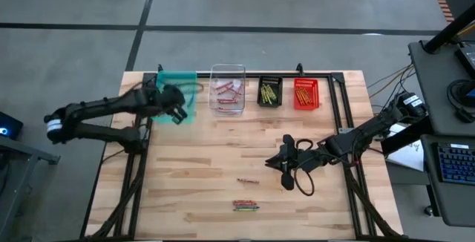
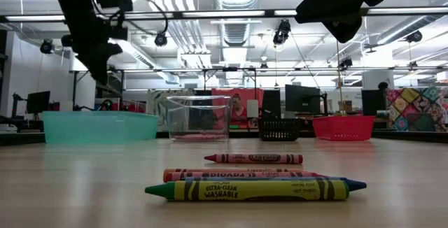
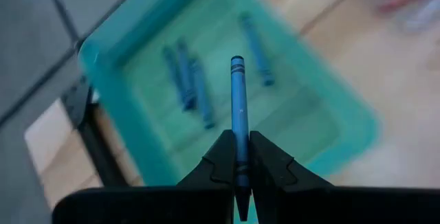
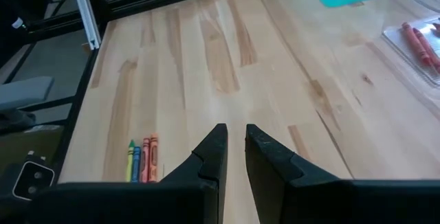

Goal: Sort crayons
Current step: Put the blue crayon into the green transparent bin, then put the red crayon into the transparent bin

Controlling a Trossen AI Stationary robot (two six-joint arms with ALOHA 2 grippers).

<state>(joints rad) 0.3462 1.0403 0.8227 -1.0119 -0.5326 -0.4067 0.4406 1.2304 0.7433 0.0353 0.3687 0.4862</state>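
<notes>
A blue crayon (image 3: 238, 114) is pinched between the jaws of the left gripper (image 3: 238, 162), sticking out past the fingertips and pointing over the teal bin (image 3: 330, 100). Several more blue crayons (image 3: 189, 86) lie on that bin's floor. In the high view the left gripper (image 1: 174, 108) hangs over the teal bin (image 1: 178, 79), at the far left end of the row of bins along the back of the wooden surface (image 1: 185, 182).

Next in that row stands the clear bin (image 1: 227, 71), holding red or pink crayons (image 1: 228, 90), then the black bin (image 1: 269, 92) with yellowish crayons, then the red bin (image 1: 306, 93) with orange ones.

Near the front edge of the surface a small bunch of loose crayons (image 1: 246, 205) lies side by side; from the low view the nearest is a yellow-labelled crayon (image 2: 248, 189) with a green tip, with an orange one and a blue-tipped one just behind it, touching. A single red crayon (image 2: 253, 159) lies apart, a little farther back (image 1: 248, 180).

The right gripper (image 1: 284, 169) hovers above the bare middle of the surface, to the right of the loose crayons. Its jaws stand a narrow gap apart and hold nothing, as the right wrist view shows (image 4: 234, 145), with the bunch of crayons (image 4: 142, 159) off to one side ahead.
</notes>
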